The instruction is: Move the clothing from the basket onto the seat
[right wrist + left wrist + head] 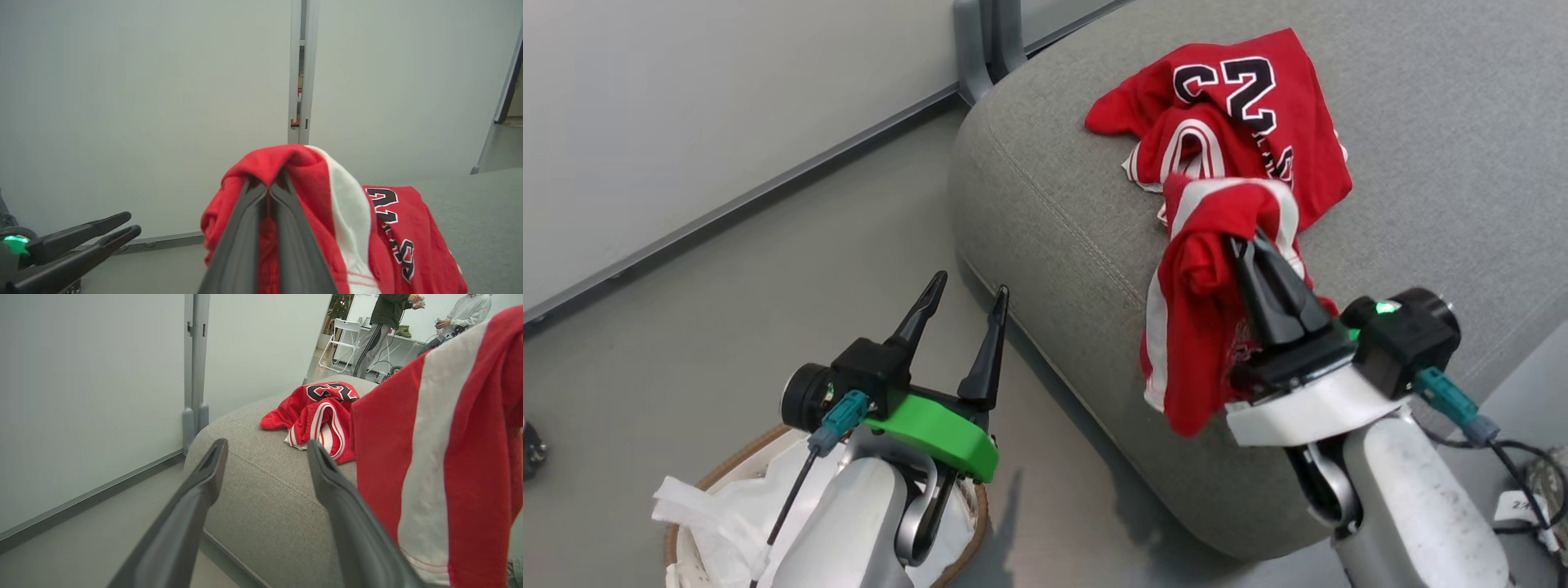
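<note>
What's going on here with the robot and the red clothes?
The robot is moving red sportswear from the basket to the seat. A numbered jersey already lies on the seat. The right tool is shut on a red piece with a white stripe, holding it up by the seat's near edge. The left tool is open and empty above the basket.

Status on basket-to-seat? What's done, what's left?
Done: the jersey lies on the seat. In hand: the right gripper is shut on the red striped piece, which hangs over the seat's edge. The left gripper is open and empty above the basket, where white liner shows, partly hidden by the left arm. Left: lay the striped piece down and release.
</note>
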{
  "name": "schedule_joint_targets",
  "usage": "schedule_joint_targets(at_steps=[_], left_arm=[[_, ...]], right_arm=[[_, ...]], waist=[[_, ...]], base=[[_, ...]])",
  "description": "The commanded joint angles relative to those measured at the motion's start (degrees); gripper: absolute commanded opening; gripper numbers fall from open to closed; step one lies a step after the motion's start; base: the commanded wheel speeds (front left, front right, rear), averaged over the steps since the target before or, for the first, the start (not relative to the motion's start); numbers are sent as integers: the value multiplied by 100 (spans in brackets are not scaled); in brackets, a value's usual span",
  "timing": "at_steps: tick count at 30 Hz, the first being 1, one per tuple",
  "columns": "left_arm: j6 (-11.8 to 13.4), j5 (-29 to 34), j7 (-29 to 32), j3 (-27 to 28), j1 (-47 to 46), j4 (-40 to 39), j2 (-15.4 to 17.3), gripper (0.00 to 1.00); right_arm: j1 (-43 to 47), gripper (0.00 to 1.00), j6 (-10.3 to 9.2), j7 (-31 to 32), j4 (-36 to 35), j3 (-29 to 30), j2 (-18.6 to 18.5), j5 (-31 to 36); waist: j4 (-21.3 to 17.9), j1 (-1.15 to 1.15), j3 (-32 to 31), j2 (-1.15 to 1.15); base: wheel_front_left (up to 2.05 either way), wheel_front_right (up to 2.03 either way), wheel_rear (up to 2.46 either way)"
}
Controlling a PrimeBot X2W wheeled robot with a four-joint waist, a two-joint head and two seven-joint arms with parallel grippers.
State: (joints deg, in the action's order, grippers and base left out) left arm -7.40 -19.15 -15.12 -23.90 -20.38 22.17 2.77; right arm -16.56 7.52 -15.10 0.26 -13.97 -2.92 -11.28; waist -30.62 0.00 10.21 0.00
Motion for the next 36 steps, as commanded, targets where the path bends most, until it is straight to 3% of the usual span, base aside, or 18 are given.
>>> schedule_joint_targets(at_steps=[1,4,9,13,16,22,26,36], left_arm=[[-13,-65,-4,-46,-114,17,43,100],[-14,-92,-4,-156,-208,56,94,100],[-14,-128,-4,-248,-263,31,176,100],[-14,-91,-4,-226,-234,-40,279,100],[-14,-46,-4,-161,-202,-96,347,100],[-15,63,-4,-177,-286,-290,472,100],[-15,47,-4,-363,-418,-331,531,100],[-15,-23,-4,-551,-683,-276,665,100]], right_arm=[[-219,0,-7,-8,-135,91,-104,134],[-646,0,-7,-7,-321,305,-399,319],[-1708,0,-7,-7,-312,602,-1198,540],[-2714,0,-7,-4,115,662,-1760,558],[-3297,0,-7,-5,598,613,-1938,648],[-4334,0,-7,-4,1917,469,-2107,797],[-4544,0,-7,-4,2678,688,-2139,917],[-3525,0,-7,-4,3900,1375,-1529,1109]], waist=[[-114,0,182,0],[-120,0,290,0],[-98,0,450,0],[-65,0,600,0],[-47,0,721,0],[74,0,1104,0],[304,0,1351,0],[640,0,1772,0]], base=[[0,0,0],[0,0,0],[0,0,0],[0,0,0],[0,0,0],[0,0,0],[0,0,0],[0,0,0]])
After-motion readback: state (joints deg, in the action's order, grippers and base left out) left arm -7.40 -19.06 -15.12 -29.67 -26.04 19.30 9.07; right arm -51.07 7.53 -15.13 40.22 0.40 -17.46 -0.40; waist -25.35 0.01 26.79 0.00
